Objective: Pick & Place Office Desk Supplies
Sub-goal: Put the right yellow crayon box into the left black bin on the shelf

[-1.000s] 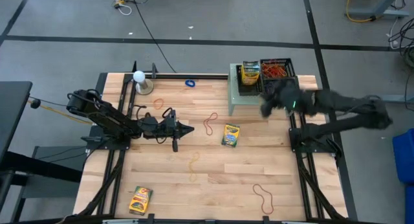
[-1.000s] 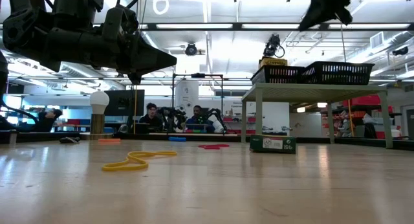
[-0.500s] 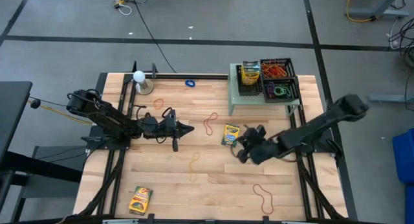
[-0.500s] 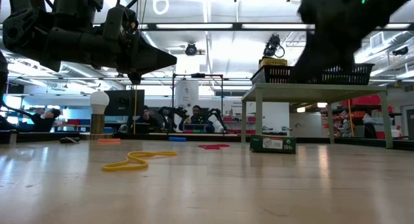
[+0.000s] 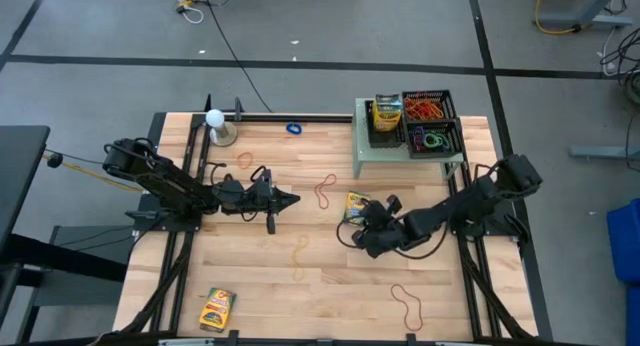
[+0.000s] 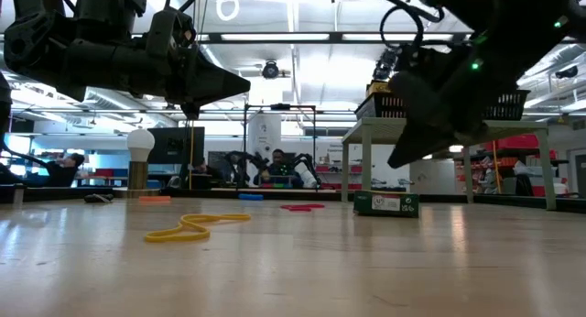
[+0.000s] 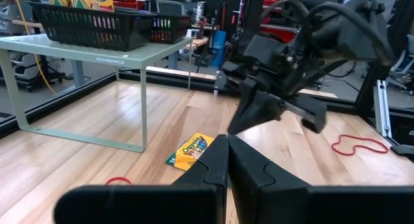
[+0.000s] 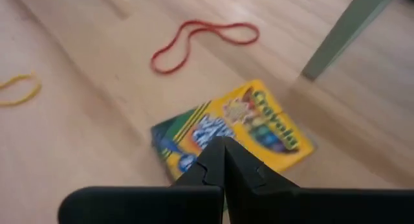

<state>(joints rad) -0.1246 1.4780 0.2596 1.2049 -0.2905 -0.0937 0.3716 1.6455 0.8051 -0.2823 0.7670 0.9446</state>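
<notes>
The right pincer (image 5: 352,231) is held just above the counter (image 5: 250,296), with its fingers pressed together and nothing between them. A crayon box (image 5: 356,202) is seen lying flat right beside its tip, near the small green stand (image 5: 362,158). The left pincer (image 5: 291,198) is held in the air over the middle of the counter, also pressed together and empty. A red rubber band (image 5: 325,192) is laid between the two pincers. Another crayon box (image 5: 217,307) is left near the front edge.
</notes>
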